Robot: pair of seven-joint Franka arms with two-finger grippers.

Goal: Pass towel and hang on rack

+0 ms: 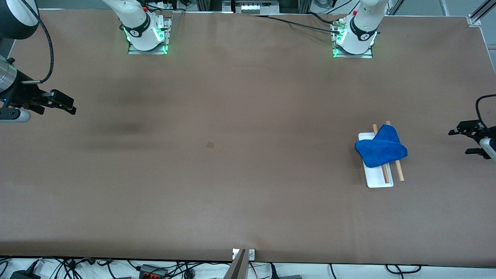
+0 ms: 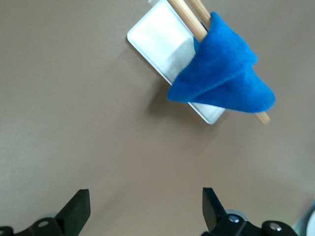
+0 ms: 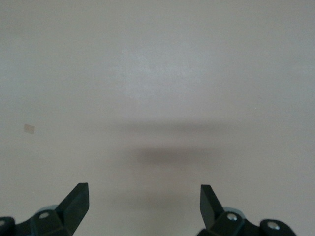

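Front view: one blue towel [image 1: 381, 147] draped over the two wooden rods of one rack [image 1: 379, 181], toward the left arm's end of the table. Left gripper [image 1: 465, 141] moves and right gripper [image 1: 66, 105] waits above opposite table ends.
Left wrist view: fingers [image 2: 78, 209] spread, empty.
Right wrist view: fingers [image 3: 78, 200] spread, empty; one small tan square [image 3: 29, 129].

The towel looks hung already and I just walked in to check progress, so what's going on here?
Nothing is being handled right now. The blue towel is draped over the rack at the left arm's end of the table. The left pincer is moving, open and empty, beside the rack, over the table's edge. The right pincer hangs open and empty over the right arm's end of the table.
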